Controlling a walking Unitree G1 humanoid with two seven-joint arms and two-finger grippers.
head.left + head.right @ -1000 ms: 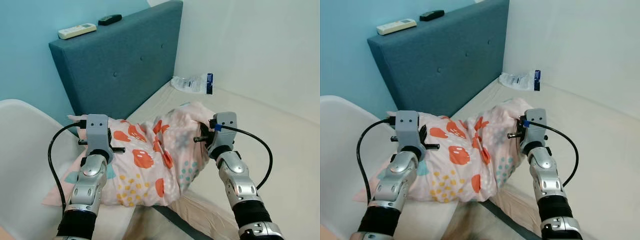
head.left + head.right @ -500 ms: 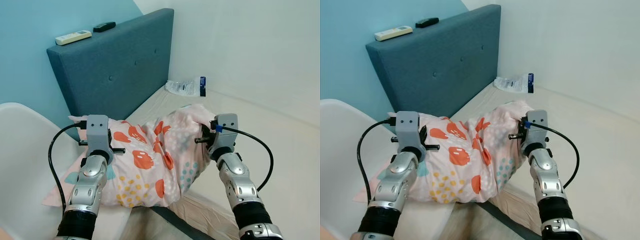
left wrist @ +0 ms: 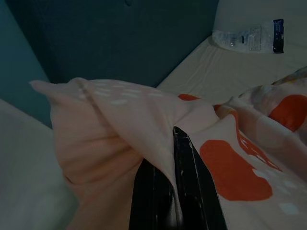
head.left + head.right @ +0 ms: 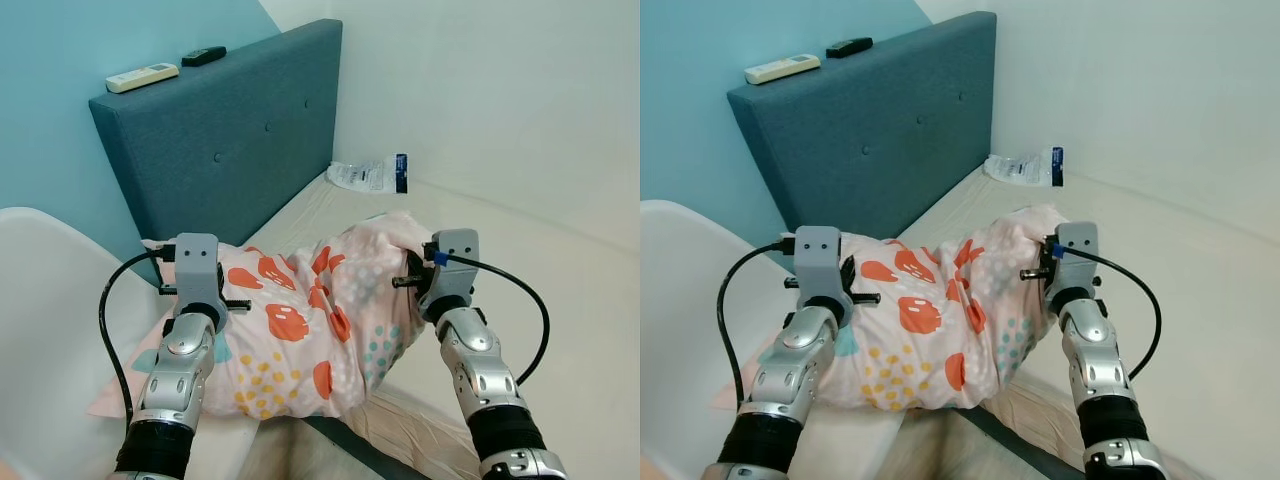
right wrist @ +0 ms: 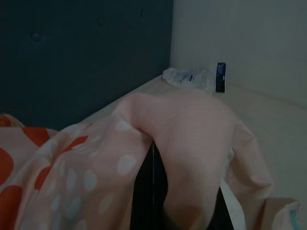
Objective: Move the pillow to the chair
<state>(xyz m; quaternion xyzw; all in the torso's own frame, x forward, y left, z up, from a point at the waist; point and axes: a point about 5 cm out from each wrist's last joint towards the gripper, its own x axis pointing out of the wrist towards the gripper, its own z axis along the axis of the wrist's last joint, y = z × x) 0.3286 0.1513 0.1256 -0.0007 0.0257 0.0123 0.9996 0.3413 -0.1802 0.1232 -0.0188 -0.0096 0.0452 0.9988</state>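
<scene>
At the far left of the head view we saw the white chair [image 4: 40, 330], its curved shell filling the lower left corner. Above it, in the upper left, a white remote [image 4: 143, 77] and a black remote [image 4: 203, 56] lay on top of the blue headboard [image 4: 230, 150].

In the lower left of centre our left gripper [image 3: 175, 191] was pinched on one end of the pillow [image 4: 300, 330]; the wrist view showed its two black fingers [image 3: 192, 177] pressed together with a fold of pink fabric caught between them.

The pillow itself, pink with orange blobs and pale dots, hung across the middle of the frame between our two arms, its left end over the chair's edge and its right end over the beige mattress [image 4: 560, 270].

Right of centre our right gripper [image 5: 151, 191] was clamped on the pillow's other end, its fingers well apart with cloth bunched over and around them.

Toward the upper right of centre, a clear plastic packet [image 4: 372, 175] lay on the mattress where the headboard met the white wall [image 4: 500, 90].
</scene>
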